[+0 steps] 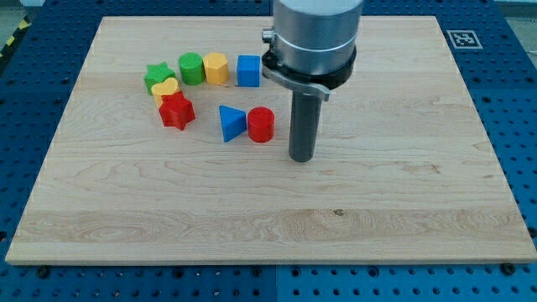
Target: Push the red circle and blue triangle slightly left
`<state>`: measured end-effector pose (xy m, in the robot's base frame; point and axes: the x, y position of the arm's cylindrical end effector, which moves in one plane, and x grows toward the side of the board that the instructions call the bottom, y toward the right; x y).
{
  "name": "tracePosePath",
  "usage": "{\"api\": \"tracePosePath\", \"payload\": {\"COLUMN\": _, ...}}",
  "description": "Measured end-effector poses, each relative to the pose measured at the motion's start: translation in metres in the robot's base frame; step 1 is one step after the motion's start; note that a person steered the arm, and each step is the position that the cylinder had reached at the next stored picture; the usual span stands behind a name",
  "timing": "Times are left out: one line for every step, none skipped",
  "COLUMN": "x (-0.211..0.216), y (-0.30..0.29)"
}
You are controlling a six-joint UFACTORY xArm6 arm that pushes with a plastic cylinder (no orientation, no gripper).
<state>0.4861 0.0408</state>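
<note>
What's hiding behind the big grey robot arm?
Behind the grey arm wooden board and some blocks show around it. Whatever lies directly behind is covered. The blue cube sits beside it; my tip stands right of the red circle.

A pale wooden surface (403, 193) with visible grain fills most of the view. Around the surface lies a blue perforated base (512, 101) with rows of small holes. A black-and-white square marker (463, 38) sits at the surface's upper right corner. The light is even and soft.
</note>
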Motion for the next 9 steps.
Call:
{"api": "tracePosePath", "payload": {"x": -0.018, "y": 0.000}}
{"api": "tracePosePath", "payload": {"x": -0.035, "y": -0.005}}
{"api": "tracePosePath", "payload": {"x": -0.035, "y": -0.006}}
{"api": "tracePosePath", "payload": {"x": -0.035, "y": -0.013}}
{"api": "tracePosePath", "payload": {"x": -0.035, "y": -0.026}}
{"api": "tracePosePath", "payload": {"x": -0.035, "y": -0.037}}
{"api": "tracePosePath", "payload": {"x": -0.035, "y": -0.044}}
{"api": "tracePosePath", "payload": {"x": -0.035, "y": -0.046}}
{"api": "tracePosePath", "payload": {"x": -0.035, "y": -0.049}}
